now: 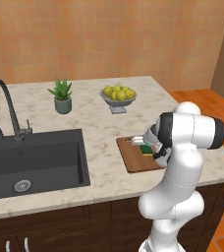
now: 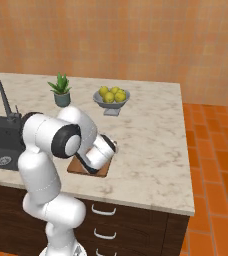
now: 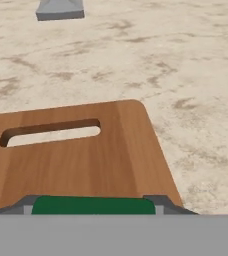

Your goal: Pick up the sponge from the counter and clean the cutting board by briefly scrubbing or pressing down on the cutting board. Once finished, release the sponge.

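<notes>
Now, line by line:
Sponge: the sponge shows as a dark green strip with rounded ends between the two finger tips at the bottom of the hand view; in the left base view a bit of green and yellow peeks out beside the hand, over the board.
Fingers: the gripper is closed on the sponge, one finger tip against each short end.
Sponge place: it sits low over the cutting board, right of the middle of the board's width; whether it presses on the wood I cannot tell.
Cutting board: flat brown wood with rounded corners and a long slot handle cut near its far short end; it lies on the counter close to the front edge, to the right of the sink.
Counter: beige marbled stone over dark brown cabinets with pale drawer handles.
Sink: the dark inset sink fills the left part of the counter, with a curved dark tap behind it.
Plant: a small potted plant stands toward the back edge, well apart from the board.
Fruit bowl: a grey footed bowl of yellow fruit stands behind the board, near the back edge.
In the way: the arm's own white elbow hides the right part of the board in the left base view and most of it in the right base view.
</notes>
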